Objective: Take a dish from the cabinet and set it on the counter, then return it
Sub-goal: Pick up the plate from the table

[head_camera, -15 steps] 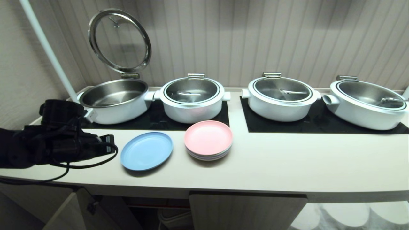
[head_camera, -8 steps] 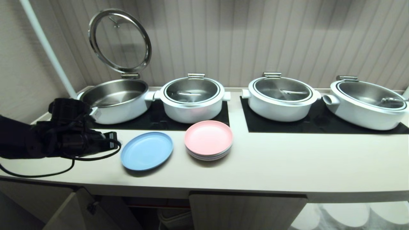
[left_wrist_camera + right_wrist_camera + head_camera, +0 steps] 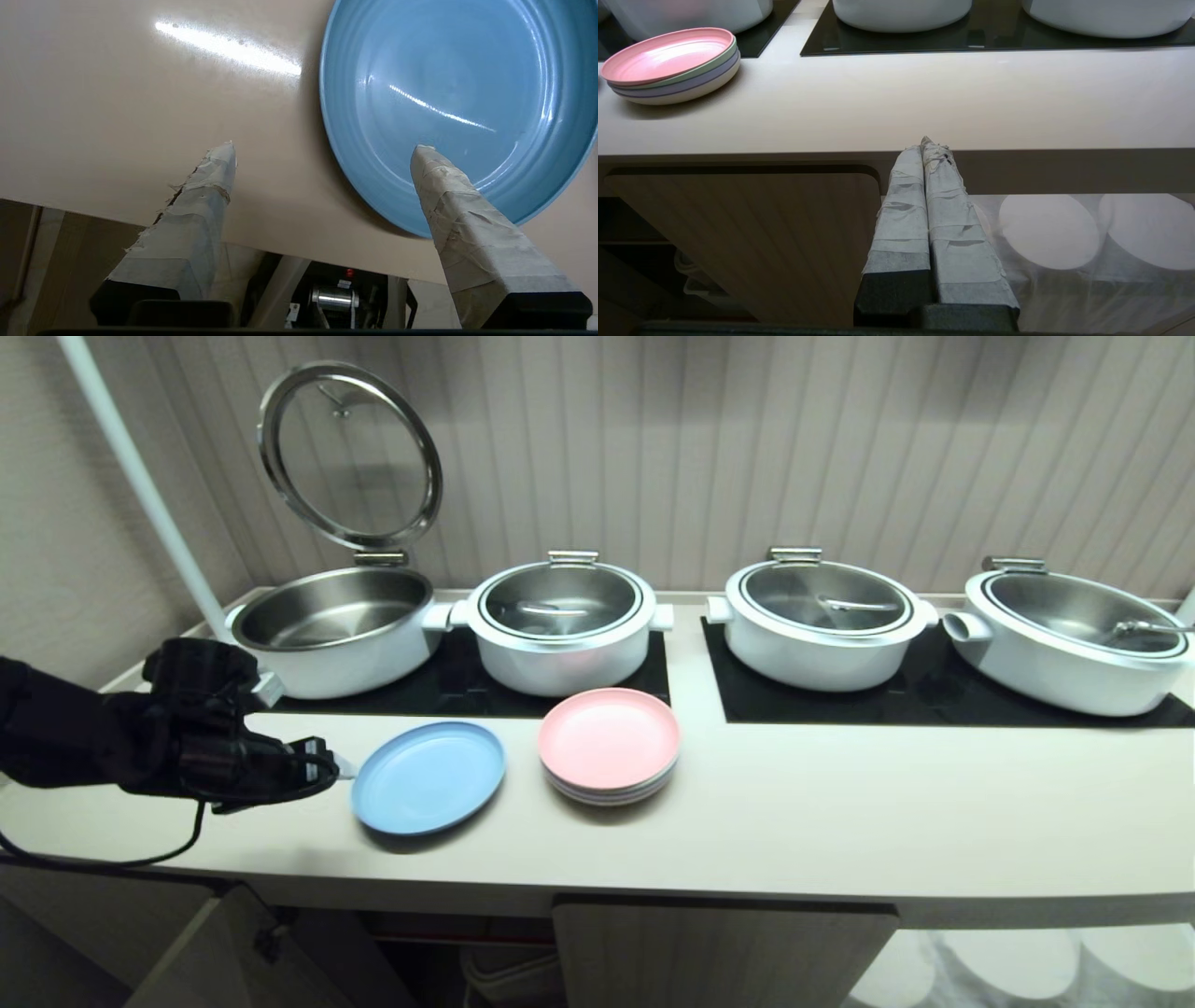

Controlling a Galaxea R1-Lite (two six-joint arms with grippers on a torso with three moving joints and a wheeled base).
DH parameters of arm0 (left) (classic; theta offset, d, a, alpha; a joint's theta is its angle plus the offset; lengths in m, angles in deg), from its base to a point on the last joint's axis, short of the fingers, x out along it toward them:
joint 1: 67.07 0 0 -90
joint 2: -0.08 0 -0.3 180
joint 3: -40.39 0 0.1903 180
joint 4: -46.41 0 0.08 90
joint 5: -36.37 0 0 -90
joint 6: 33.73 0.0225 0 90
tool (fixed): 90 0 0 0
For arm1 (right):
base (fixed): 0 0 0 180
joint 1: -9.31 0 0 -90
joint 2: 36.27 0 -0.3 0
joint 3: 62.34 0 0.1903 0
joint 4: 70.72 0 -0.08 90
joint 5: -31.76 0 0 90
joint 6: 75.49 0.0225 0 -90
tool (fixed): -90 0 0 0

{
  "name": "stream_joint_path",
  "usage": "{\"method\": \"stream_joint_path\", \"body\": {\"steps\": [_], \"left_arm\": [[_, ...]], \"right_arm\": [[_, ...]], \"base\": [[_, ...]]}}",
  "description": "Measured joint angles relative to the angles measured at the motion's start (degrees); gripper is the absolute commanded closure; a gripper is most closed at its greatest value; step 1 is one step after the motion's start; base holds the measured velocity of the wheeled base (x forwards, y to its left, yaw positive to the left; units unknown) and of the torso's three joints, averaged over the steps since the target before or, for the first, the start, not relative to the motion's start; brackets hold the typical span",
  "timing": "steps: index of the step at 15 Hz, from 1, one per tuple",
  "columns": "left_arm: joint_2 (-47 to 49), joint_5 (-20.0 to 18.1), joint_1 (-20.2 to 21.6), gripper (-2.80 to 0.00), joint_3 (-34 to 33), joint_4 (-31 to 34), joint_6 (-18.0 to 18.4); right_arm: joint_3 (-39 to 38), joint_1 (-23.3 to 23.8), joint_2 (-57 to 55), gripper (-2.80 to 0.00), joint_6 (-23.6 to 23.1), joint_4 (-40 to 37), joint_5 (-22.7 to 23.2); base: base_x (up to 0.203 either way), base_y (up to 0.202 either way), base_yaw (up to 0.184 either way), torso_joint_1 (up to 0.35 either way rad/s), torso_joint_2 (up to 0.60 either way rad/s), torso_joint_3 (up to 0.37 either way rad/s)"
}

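My left gripper (image 3: 341,767) sits at the left of the frame with fingers spread, just beside the blue dish (image 3: 428,777), which lies flat on the counter (image 3: 794,812). My right gripper (image 3: 927,144) is pressed together below the counter edge

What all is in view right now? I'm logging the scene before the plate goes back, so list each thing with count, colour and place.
dish: one, blue, flat on the counter, left of the plate stack.
plate stack: one, pink on top, pastel below, on the counter's middle.
pots: four, white with steel insides, in a row on the black mats; the leftmost has its glass lid raised.
black mats: two, inset at the counter's back.
counter: one, cream.
cabinet: beige fluted doors below the counter, the left one open.
left gripper: open, beside the dish's left rim, holding nothing.
right gripper: shut, parked below the counter's front edge.
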Motion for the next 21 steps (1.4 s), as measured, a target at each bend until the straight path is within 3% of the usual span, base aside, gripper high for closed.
{"method": "stream_joint_path", "body": {"steps": [5,12,21], "left_arm": [[3.33,-0.03,-1.80,-2.80,5.81,4.76,-0.38],[9.33,-0.05,-3.83,-2.80,21.11,20.67,-2.42],[18.63,0.10,-4.02,-2.80,29.16,25.81,-4.57]], "right_arm": [[0.00,0.00,0.00,0.00,-0.01,0.00,0.00],[0.00,0.00,0.00,0.00,0.00,0.00,0.00],[0.00,-0.01,0.00,0.00,0.00,0.00,0.00]], "base": [[0.000,0.000,0.000,0.000,0.00,0.000],[0.000,0.000,0.000,0.000,0.00,0.000],[0.000,0.000,0.000,0.000,0.00,0.000]]}}
